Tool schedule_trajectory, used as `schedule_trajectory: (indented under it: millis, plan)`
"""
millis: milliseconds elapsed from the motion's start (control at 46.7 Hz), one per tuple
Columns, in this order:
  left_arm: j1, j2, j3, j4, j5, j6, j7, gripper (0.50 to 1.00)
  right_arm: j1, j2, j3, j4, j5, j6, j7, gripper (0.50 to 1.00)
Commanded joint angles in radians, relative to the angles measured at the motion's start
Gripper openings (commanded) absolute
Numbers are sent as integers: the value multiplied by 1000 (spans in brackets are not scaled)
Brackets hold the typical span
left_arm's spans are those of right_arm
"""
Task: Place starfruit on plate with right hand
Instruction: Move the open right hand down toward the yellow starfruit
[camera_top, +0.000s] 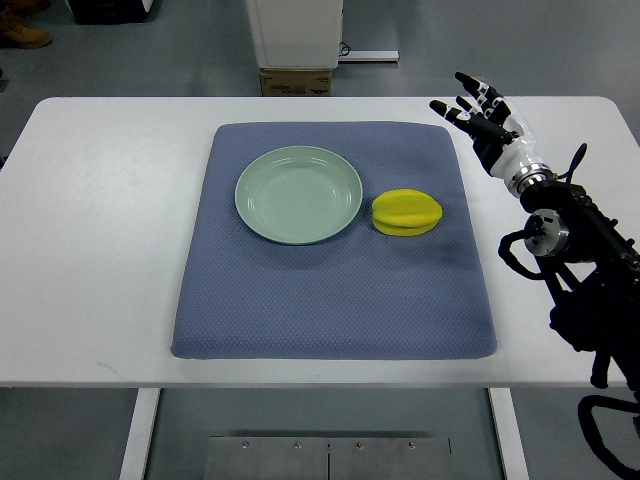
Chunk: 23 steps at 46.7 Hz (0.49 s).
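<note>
A yellow starfruit (406, 212) lies on the blue-grey mat (330, 290), just right of a pale green plate (298, 194) that holds nothing. My right hand (478, 112) hovers over the white table past the mat's far right corner, fingers spread and holding nothing. It is well apart from the starfruit, up and to the right of it. The black right arm (580, 250) comes in from the right edge. No left arm shows.
The white table (90, 250) carries the mat. Beyond its far edge stand a cardboard box (296, 81) and a white cabinet (296, 30) on the grey floor. A boot (22, 35) shows at the top left corner.
</note>
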<state>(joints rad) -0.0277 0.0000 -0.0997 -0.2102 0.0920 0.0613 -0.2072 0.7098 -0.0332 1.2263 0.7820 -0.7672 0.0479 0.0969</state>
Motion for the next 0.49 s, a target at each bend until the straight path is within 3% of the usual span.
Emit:
schedule_trajectory:
  millis: [0,257,471]
  plan:
    - [-1,0,0,0,0,0,0,1000,2,-33,-50,0,-7,15,18,1000]
    - [0,0,0,0,0,0,0,1000,7,-131,-195,25,-98,39,70,1000]
    - [0,0,0,0,0,0,0,1000,8,-232,-389,126,-184,55,115,1000]
